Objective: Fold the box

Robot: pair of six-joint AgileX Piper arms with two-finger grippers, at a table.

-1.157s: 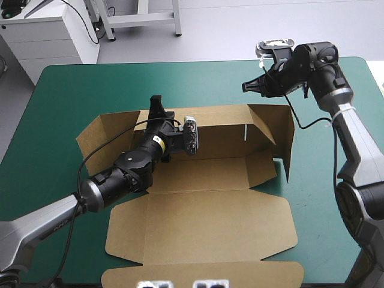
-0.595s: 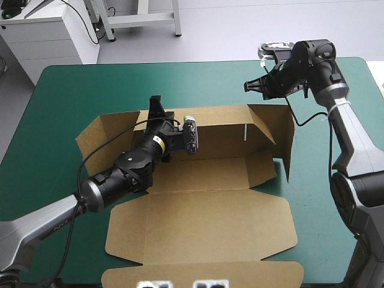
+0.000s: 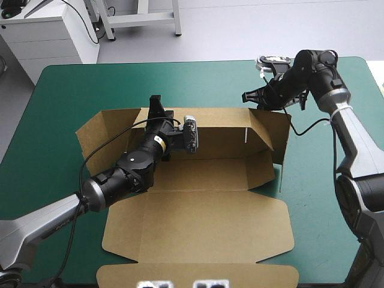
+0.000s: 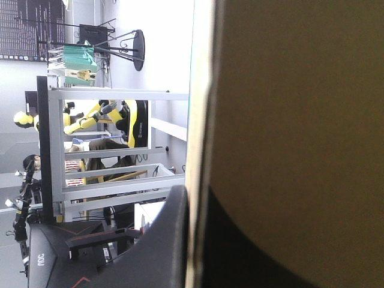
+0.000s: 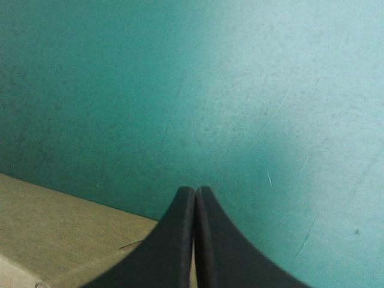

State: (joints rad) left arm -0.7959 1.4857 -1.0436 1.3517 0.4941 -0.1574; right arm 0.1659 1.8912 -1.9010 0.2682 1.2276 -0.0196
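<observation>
No text could be read anywhere on the counter [image 3: 72, 90]. A small yellow label [image 3: 158, 140] sat on the left arm [image 3: 129, 165] above the box [image 3: 204, 222], its print too small to make out. Pale lettering [image 3: 58, 226] ran along that arm's grey forearm, likewise illegible in the high view.

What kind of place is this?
Probably a robot lab or workshop, not a home. A table with a teal-green cover holds a half-folded brown box. The left gripper pinches its back wall, and the right gripper, shut, hovers by its far right corner.
</observation>
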